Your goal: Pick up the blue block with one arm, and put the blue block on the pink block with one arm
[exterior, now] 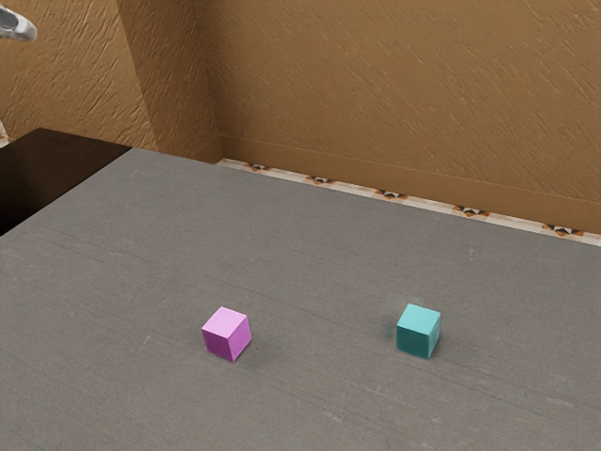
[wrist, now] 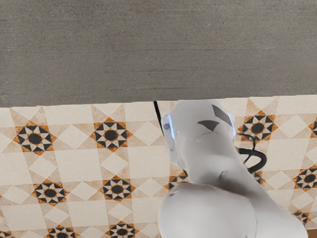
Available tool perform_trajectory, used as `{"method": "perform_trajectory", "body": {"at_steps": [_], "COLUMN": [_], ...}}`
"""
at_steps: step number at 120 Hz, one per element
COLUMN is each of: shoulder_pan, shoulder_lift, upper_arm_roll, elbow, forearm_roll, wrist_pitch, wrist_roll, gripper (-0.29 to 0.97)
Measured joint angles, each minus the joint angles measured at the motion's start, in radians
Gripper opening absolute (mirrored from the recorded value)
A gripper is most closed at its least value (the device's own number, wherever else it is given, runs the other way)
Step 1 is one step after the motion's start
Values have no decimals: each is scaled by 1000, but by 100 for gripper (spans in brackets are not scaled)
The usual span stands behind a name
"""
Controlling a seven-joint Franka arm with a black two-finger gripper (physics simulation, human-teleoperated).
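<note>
Arm pokes in at the exterior view's upper left corner, and the gripper's state can't be told. Blue block sits on the table, far off toward the lower right, to the right of the pink block and well apart from it.

The table looks like matt grey stone, faintly grained. The pink block and blue block are smooth and matt, like plastic. The wall is rough, combed brown plaster. The floor is smooth patterned tile, and the arm has a glossy white shell.
</note>
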Motion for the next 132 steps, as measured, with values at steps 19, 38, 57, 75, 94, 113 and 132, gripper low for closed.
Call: {"method": "perform_trajectory", "body": {"at_steps": [19, 38, 57, 75, 94, 113, 132], "shoulder_pan": [-26, -55, -40, -38, -38, -37, -45], "shoulder_lift": [58, -78, -545, -737, -725, -356, 42], "upper_arm_roll": [-113, -291, -481, -535, -560, -658, -763], "elbow": [-38, -216, -789, -1085, -1106, -984, -680], "forearm_roll": [-7, -64, -52, -71, 30, 54, 23], "wrist_pitch": [325, 462, 651, 802, 901, 1104, 1242], "wrist_roll": [234, 404, 522, 610, 886, 1217, 1485], "gripper": [68, 68, 68, 68, 68, 68, 68]}}
